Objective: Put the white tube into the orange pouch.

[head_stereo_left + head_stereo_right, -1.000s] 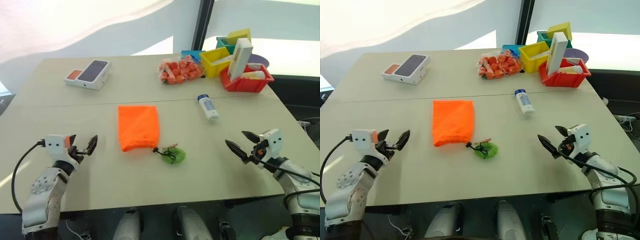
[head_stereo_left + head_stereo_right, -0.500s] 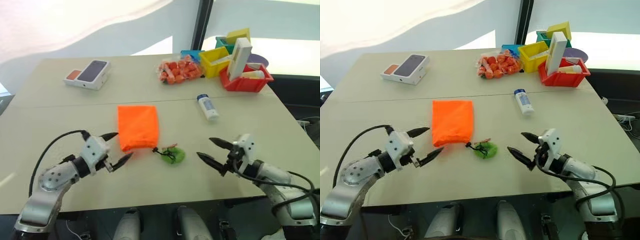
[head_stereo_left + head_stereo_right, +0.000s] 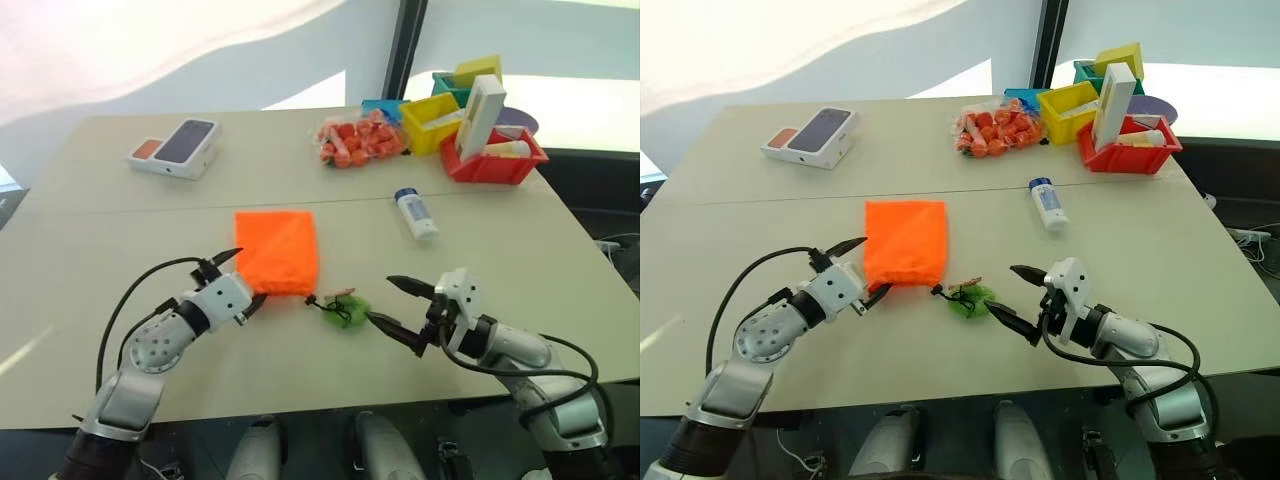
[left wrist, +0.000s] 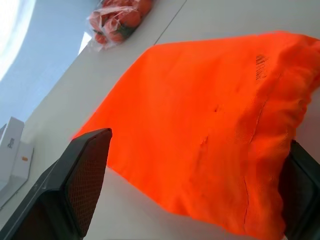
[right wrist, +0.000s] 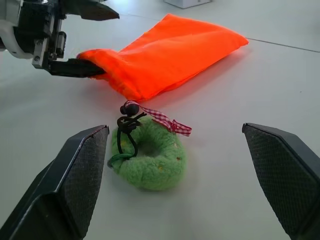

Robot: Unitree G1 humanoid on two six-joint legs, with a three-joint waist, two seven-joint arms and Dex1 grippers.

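In the left eye view, the orange pouch lies flat near the middle of the bench. Its black cord runs to a green fuzzy tuft just beside its near right corner. The left hand sits at the pouch's near left corner, its fingers spread apart and holding nothing. The right hand hovers just right of the tuft, fingers likewise wide and empty. The white tube lies farther back and to the right, well apart from the pouch and from both hands. Behind it stand coloured bins, a clear bag of orange-red pieces and, at the far left, a phone box.

In the left wrist view, the pouch lies between the two spread fingers.

In the right wrist view, the tuft rests between the parted fingers, with the pouch beyond it and the left hand at the pouch's corner, one finger touching the fabric.
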